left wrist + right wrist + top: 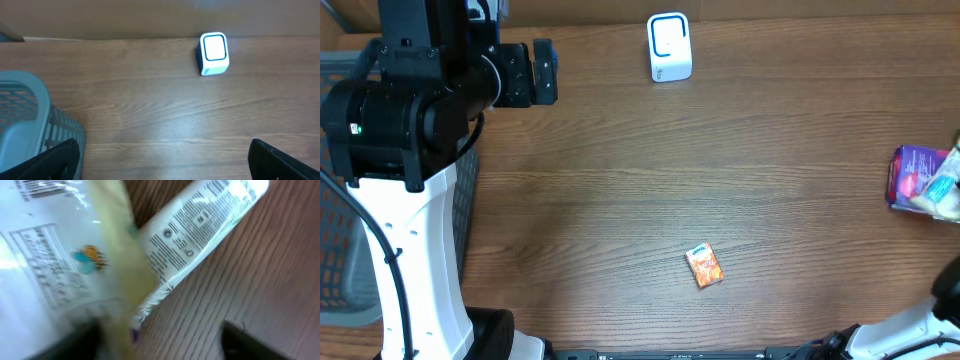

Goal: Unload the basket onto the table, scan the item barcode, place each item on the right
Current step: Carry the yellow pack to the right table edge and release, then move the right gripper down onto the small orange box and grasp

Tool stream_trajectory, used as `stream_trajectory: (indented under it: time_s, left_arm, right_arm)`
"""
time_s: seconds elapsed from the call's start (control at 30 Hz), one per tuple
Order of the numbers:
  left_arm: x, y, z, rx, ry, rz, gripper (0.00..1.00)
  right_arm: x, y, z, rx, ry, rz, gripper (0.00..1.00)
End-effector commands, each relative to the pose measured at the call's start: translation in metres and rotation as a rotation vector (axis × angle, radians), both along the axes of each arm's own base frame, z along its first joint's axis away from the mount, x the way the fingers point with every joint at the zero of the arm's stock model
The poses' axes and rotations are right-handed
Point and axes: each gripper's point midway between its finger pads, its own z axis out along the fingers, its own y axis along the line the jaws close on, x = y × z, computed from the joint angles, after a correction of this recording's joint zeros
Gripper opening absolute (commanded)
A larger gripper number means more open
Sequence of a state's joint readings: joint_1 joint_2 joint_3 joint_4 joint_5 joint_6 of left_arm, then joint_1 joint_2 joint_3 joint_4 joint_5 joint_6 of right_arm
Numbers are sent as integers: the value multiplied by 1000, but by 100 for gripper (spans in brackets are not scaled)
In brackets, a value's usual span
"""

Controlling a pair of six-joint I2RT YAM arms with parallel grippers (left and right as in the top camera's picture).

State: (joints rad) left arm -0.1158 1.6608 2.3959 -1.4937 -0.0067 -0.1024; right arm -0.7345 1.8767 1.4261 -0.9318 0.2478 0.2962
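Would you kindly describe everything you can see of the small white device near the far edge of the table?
The white device is a small rounded box, seemingly smooth plastic, with a blue rounded-rectangle outline around a pale window on its face and a darker side. It sits on the wooden table near the far edge, turned slightly, touching nothing else.

The overhead camera looked straight down from high above the table, with the white scanner near the frame's far edge. The left wrist camera sat lower and faced the scanner obliquely, sharing it and the wood around it with the overhead view. The right wrist camera, far to the right of the scanner, hung very close over blurred printed packets.
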Motion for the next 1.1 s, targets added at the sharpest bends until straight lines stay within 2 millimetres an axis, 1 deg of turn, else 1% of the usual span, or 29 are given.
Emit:
stream_trajectory:
  time_s: [0.0, 0.03, 0.1, 0.13, 0.17, 0.23, 0.27, 0.3, 0.33, 0.37, 0.4, 0.47, 0.53, 0.6, 0.67, 0.7, 0.73, 0.77, 0.8, 0.83, 0.87, 0.93, 0.97, 1.0, 1.07]
  left_arm:
    - [-3, -4, 0, -28, 10, -13, 100]
    - [-3, -4, 0, -28, 12, -13, 100]
    - [-3, -4, 0, -28, 13, -13, 100]
    - [-3, -4, 0, -28, 12, -13, 100]
    - [-3, -4, 0, -28, 12, -13, 100]
    - [-3, -4, -1, -28, 15, -13, 100]
    - [-4, -4, -1, -27, 19, -13, 100]
    - [-5, -3, -2, -26, 23, -13, 100]
    - [-5, -3, -3, -22, 26, -13, 100]
    - [-6, -2, -3, -18, 29, -9, 100]
    - [-6, -1, -4, -15, 32, -7, 100]
    - [-7, -2, -4, -12, 33, -11, 100]
    - [-7, -2, -5, 2, 36, -26, 100]
    - [-9, -1, -7, 22, 43, -45, 100]
    - [-10, -1, -8, 29, 50, -50, 100]
    - [-11, -1, -9, 29, 53, -50, 100]
    - [-12, -1, -9, 27, 56, -52, 100]
    - [-12, -2, -10, 26, 61, -53, 100]
    - [-14, -1, -11, 27, 68, -53, 100]
    - [-15, -1, -13, 28, 77, -53, 100]
    - [-17, -1, -14, 29, 87, -53, 100]
    - [-21, 0, -18, 32, 108, -52, 100]
    - [-22, 0, -19, 33, 115, -52, 100]
    - [-23, 0, -19, 33, 119, -53, 100]
    - [-23, 0, -19, 32, 120, -52, 100]
  right_arm:
    - [42, 29, 40, 223, -287, 69, 100]
    - [47, 33, 52, 235, -313, 97, 100]
    - [61, 49, 81, 227, -351, 181, 100]
    - [68, 59, 96, 209, -363, 231, 100]
    - [75, 74, 112, 188, -379, 281, 100]
    - [87, 110, 143, 163, -421, 380, 100]
    - [91, 132, 155, 167, -441, 426, 100]
    - [93, 162, 166, 192, -459, 479, 100]
    - [89, 189, 173, 225, -457, 492, 100]
    - [84, 211, 175, 262, -444, 489, 100]
    - [76, 236, 174, 314, -416, 476, 100]
    - [59, 278, 167, 416, -340, 458, 100]
    - [46, 331, 166, 542, -286, 553, 100]
    - [42, 378, 170, 631, -278, 677, 100]
    - [42, 406, 174, 642, -294, 821, 100]
    - [48, 420, 178, 639, -329, 876, 100]
    - [52, 433, 183, 663, -358, 852, 100]
    - [50, 439, 182, 695, -346, 769, 100]
    - [40, 443, 179, 744, -294, 612, 100]
    - [24, 445, 172, 776, -209, 435, 100]
    - [10, 442, 163, 758, -134, 290, 100]
    - [-12, 428, 143, 642, -33, 82, 100]
    - [-21, 424, 136, 592, 1, 47, 100]
    - [-34, 425, 126, 559, 52, 31, 100]
    - [-53, 439, 112, 561, 127, 49, 100]
